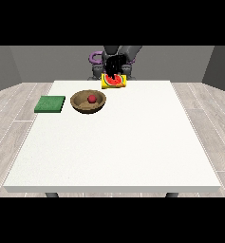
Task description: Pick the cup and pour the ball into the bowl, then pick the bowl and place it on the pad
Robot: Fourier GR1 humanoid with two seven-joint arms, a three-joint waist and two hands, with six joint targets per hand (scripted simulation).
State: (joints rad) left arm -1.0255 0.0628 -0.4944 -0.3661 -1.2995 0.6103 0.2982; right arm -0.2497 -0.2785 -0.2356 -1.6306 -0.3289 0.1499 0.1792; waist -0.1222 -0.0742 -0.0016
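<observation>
Table (pixel 133 142), large and white, fills the middle of a room with a grey plank floor (pixel 14 102) and grey walls. On it are one green pad (pixel 50 104) and one brown wooden bowl (pixel 88 101) holding one red ball (pixel 92 98); one yellow cup (pixel 114 81) printed with a watermelon slice is tipped on its side. A single black hand (pixel 115 64) shows, just above the cup and overlapping its top; whether its fingers grip the cup I cannot tell. The pad lies just left of the bowl.
</observation>
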